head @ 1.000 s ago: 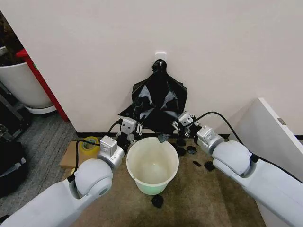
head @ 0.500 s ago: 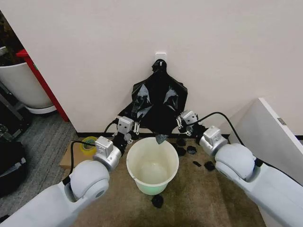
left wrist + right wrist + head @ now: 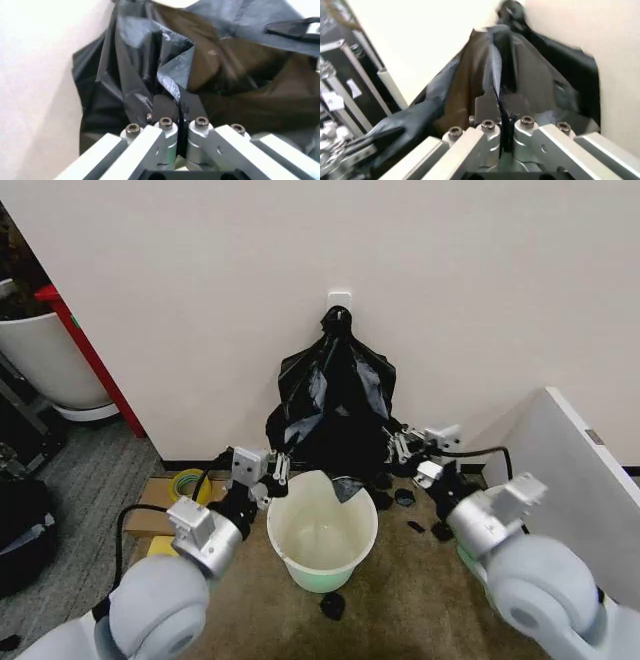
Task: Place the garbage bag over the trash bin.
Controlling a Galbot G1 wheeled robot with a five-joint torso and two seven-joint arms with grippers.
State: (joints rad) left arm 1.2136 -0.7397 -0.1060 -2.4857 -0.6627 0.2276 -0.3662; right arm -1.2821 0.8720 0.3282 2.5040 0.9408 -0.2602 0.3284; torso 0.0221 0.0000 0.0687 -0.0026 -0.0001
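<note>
black glossy garbage bag [image 3: 332, 405] hanging against wall [image 3: 200, 290] from white hook plate [image 3: 339, 300], lower edge spread just above and behind rim of cream-white trash bin [image 3: 322, 530] standing on brown floor mat [image 3: 430, 600]. left gripper [image 3: 275, 470] beside bin's left rim, jaws pressed together on a fold of bag film; right gripper [image 3: 402, 448] at bag's lower right edge, jaws likewise pinching film.
</note>
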